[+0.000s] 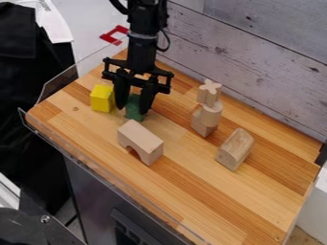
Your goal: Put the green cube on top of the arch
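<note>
A wooden table [256,203] is overhung by a black gripper [133,108]; whether it is closed cannot be told. Stacked blocks [210,115] are placed right of a wooden arch [142,139]. A yellow block [102,98] is set beside the gripper. The green cube [133,111] is seen at its tip, just behind the arch.

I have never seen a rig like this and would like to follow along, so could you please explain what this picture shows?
The machine is one black robot arm, seen by a camera looking down at a slant. Its black hand is at the green cube; I cannot tell whether it grips it. Beside them on the wooden tabletop is a yellow block. Nearer the camera is a plain wooden arch, without the cube on top. Further right are a stack of pale wooden pieces and a wooden block with sloping sides.
</note>
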Motion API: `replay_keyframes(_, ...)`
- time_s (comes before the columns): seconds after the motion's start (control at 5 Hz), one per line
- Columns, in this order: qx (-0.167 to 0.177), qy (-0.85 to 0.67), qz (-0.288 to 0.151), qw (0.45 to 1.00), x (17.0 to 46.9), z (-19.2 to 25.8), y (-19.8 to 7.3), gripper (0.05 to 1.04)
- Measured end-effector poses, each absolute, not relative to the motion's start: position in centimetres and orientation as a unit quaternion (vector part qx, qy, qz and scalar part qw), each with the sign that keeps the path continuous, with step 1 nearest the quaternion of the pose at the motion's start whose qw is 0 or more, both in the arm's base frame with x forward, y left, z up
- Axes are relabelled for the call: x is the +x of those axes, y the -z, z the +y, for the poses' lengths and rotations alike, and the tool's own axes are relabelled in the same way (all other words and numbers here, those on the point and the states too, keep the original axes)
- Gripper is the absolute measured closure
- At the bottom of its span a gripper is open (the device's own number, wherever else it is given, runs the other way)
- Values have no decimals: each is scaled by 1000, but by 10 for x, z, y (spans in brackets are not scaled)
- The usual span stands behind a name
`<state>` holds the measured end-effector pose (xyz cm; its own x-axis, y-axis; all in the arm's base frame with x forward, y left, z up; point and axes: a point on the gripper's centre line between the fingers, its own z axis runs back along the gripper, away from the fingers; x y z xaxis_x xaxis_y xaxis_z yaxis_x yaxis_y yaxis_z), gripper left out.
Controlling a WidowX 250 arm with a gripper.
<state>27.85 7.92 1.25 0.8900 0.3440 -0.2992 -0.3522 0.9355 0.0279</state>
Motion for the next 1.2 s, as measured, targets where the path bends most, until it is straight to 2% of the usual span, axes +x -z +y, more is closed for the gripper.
replay_keyframes(0.2, -14, -173, 145, 974, 284, 77, -15, 599)
replay_keyframes(0.4, -12, -165, 123, 979, 292, 76, -37, 599)
replay_keyframes(0.6, -3, -124, 71, 990, 303, 73, -88, 599)
replay_keyframes(0.8, -3, -79, 72, 994, 301, 68, -111, 599)
replay_keyframes(1.0, -9, -31, 90, 995, 288, 64, -120, 599)
replay_keyframes(1.2, -18, -4, 123, 992, 263, 60, -115, 599)
